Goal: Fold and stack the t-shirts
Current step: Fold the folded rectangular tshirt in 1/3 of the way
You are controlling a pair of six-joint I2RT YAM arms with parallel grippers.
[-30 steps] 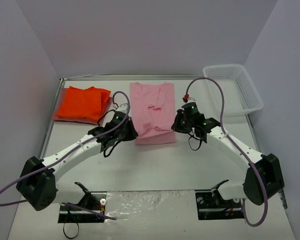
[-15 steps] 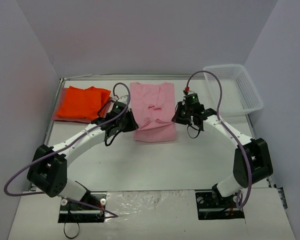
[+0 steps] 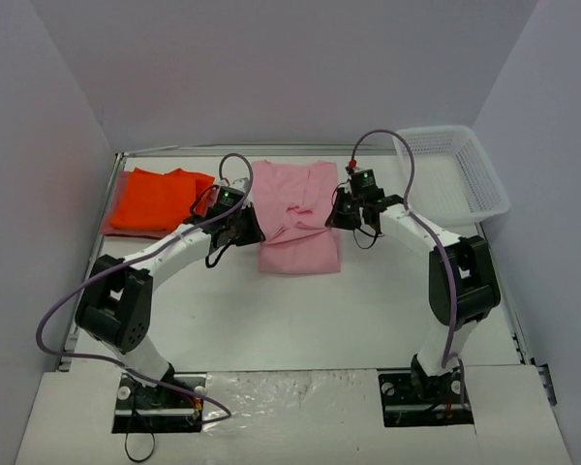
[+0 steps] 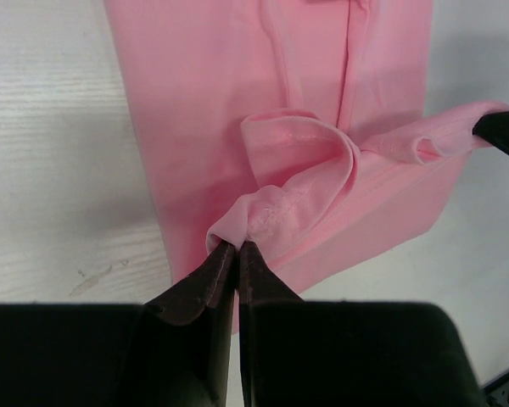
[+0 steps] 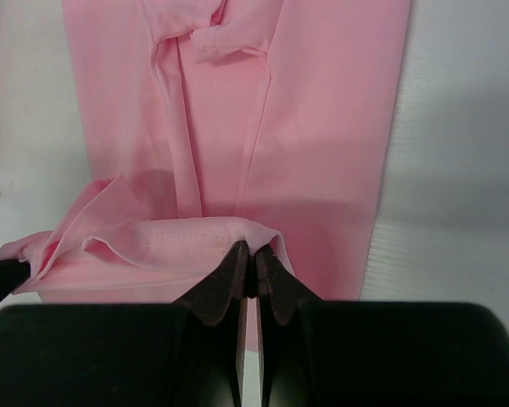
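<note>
We judge the step in hand to be the crosswise fold of the light pink t-shirt [image 3: 300, 218]. It lies long and narrow at mid-worktop [image 3: 300, 310], running from 6 to 12 o'clock. The left fingers [image 4: 236, 254] are pinched tight on one corner of its stitched hem and the right fingers [image 5: 251, 254] on the other, with the hem raised above the flat cloth. The next move calls for both corners to travel evenly toward 12 o'clock, then let go together. The knit looks thin, soft and limp, and creases readily. The bright orange t-shirt [image 3: 160, 199] sits folded at 10 o'clock.
</note>
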